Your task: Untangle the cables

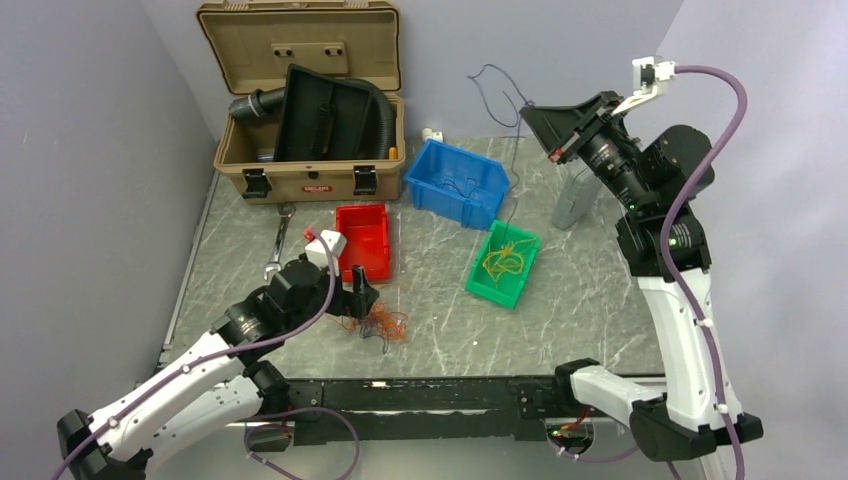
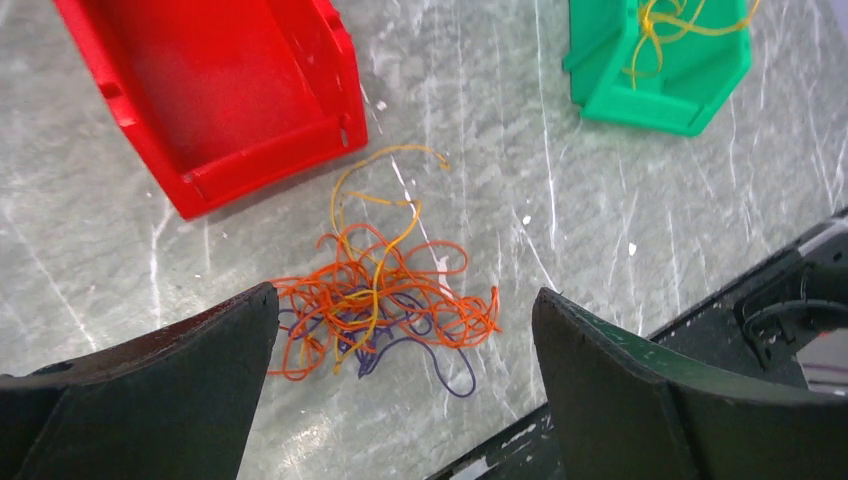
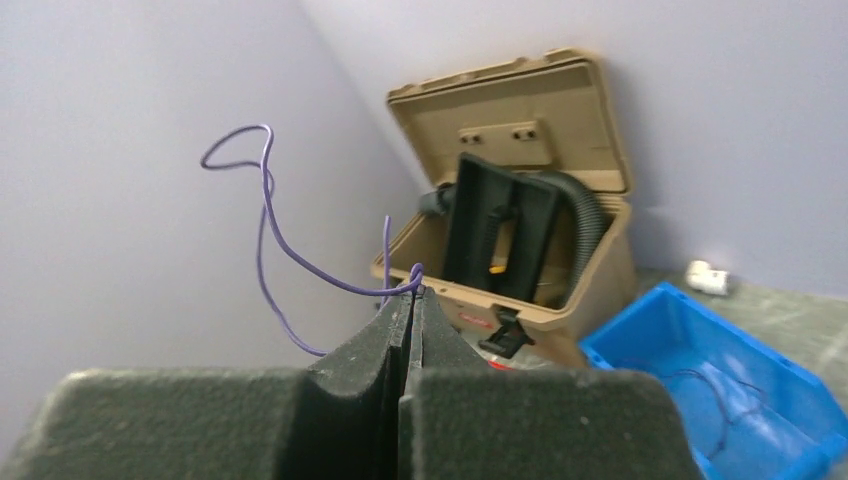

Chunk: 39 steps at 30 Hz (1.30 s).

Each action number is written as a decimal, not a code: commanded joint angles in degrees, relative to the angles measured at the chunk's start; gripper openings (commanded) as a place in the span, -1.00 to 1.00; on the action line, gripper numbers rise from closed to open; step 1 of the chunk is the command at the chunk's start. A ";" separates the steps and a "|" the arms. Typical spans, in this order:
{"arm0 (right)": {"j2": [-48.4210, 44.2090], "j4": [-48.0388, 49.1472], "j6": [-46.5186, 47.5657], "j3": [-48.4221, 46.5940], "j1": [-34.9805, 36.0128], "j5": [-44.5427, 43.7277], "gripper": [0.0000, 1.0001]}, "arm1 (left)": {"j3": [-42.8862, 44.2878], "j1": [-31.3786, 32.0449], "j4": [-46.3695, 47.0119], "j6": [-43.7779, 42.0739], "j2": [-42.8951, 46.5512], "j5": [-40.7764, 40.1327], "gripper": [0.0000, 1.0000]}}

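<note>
While left fingers (image 2: 225, 345) gape over the cables (image 2: 385, 300), right fingers (image 3: 410, 318) pinch purple wire (image 3: 262, 215).

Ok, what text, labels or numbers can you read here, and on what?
Nothing legible.
Red badge on the front of the tan case: pale lettering, too small and blurred to read.
No other words, numbers or signs show in any view.

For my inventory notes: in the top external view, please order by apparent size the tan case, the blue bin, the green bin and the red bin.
1. tan case
2. blue bin
3. green bin and red bin: too alike to rank
</note>
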<state>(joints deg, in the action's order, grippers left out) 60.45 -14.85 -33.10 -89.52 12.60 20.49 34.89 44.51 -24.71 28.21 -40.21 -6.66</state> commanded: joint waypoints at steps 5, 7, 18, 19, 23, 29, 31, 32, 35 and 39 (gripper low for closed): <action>6.33 4.81 -2.49 -4.33 5.48 10.53 -1.00 | 2.73 0.17 6.30 -6.83 4.26 2.14 0.99; 7.34 4.74 -2.58 -3.68 7.65 9.09 -1.00 | 2.46 0.15 11.71 -9.80 4.67 7.27 0.99; 5.11 8.13 -7.00 6.07 12.04 1.76 -1.00 | 5.20 1.29 54.59 -10.47 -17.66 25.44 0.99; 4.72 8.29 -7.39 6.55 12.13 1.52 -1.00 | 6.28 1.74 57.45 -10.43 -21.29 25.73 0.99; 3.41 8.71 -8.64 8.16 12.35 0.48 -1.00 | 12.35 3.46 65.33 -10.98 -30.47 25.98 0.99; 1.53 7.84 -8.87 9.55 12.32 -1.34 -1.00 | 22.64 4.32 68.11 -8.35 -41.10 27.96 0.76; 0.78 7.01 -8.51 10.23 12.35 -2.49 -1.00 | 24.81 4.28 68.30 -6.99 -43.28 28.13 0.60; 0.43 6.57 -8.33 10.64 12.36 -3.16 -1.00 | 25.47 4.28 68.85 -6.30 -44.14 28.68 0.51; -1.12 5.10 -7.56 12.83 12.36 -6.23 -1.00 | 25.84 4.27 72.43 -4.53 -45.25 30.96 -0.04; -4.22 1.27 -3.12 16.52 12.32 -12.10 -0.82 | 21.77 4.28 73.05 -5.07 -41.94 28.29 -1.00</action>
<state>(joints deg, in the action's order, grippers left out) 59.05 -10.46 -40.38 -75.70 24.75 15.16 58.67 48.53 43.42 22.52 -85.23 21.74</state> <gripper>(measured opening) 0.018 0.045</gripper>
